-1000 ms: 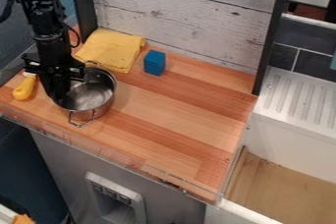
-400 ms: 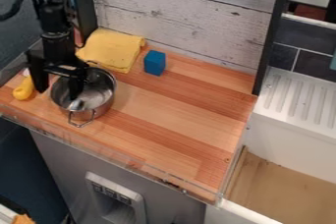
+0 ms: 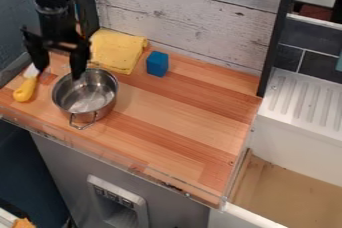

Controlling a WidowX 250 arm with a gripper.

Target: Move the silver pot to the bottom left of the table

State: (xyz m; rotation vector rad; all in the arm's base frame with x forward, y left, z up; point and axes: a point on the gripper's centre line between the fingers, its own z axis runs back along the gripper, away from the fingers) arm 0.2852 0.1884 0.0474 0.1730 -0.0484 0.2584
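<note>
1. The cloth [image 3: 119, 52], yellow and folded, lies at the back left of the table [image 3: 180, 117]; the places below are told from it, as the camera sees them.
2. The pot [image 3: 87, 92] stands upright on the table, below the cloth and slightly left, close to the front edge. Its wire handle [image 3: 83, 121] points away from the cloth.
3. The gripper [image 3: 59, 70] hangs down left of the cloth and a little lower, its two fingers spread wide with nothing between them. One fingertip overlaps the pot's far rim in view; whether they touch, I cannot tell.
4. The utensil [image 3: 25, 89] lies below and left of the cloth, its yellow handle toward the front and its pale end partly behind the other finger.
5. The block [image 3: 157, 64], blue, sits just right of the cloth.
6. The wall [image 3: 187, 12] of pale boards rises behind the cloth.
7. The sink [image 3: 294, 142], white, is well right of the cloth, beyond the table's edge.
</note>
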